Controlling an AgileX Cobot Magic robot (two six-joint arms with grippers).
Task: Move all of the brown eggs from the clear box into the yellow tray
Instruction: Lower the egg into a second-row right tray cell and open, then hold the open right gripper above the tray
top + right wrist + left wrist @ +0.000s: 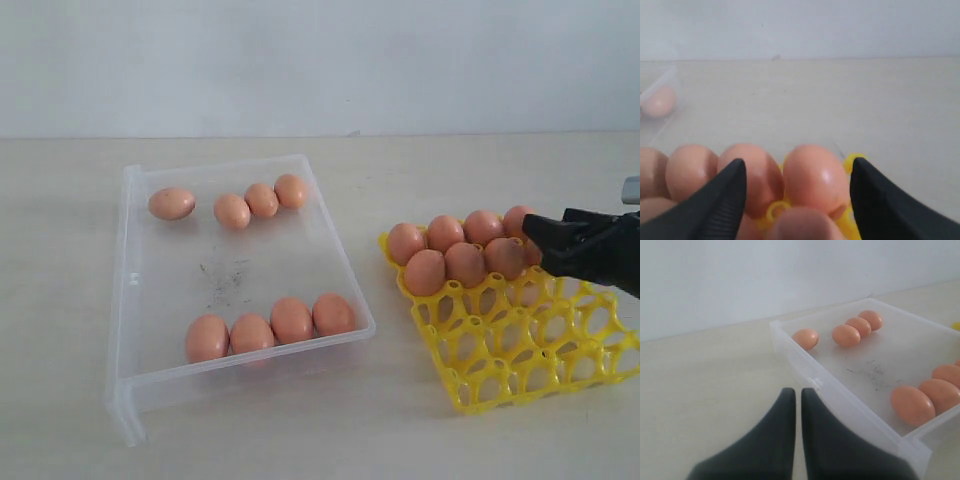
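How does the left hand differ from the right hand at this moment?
The left hand is shut, its fingers nearly touching; the right hand is open. The left hand sits over the table just outside the clear box; the right hand straddles a brown egg seated in the yellow tray. Both have black fingers, and neither grips anything.

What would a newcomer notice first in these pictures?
The bright yellow tray on the right, its far cells filled with brown eggs, catches the eye first. The right gripper hangs open over its far corner, while eight more eggs lie in two rows in the clear box on the left.
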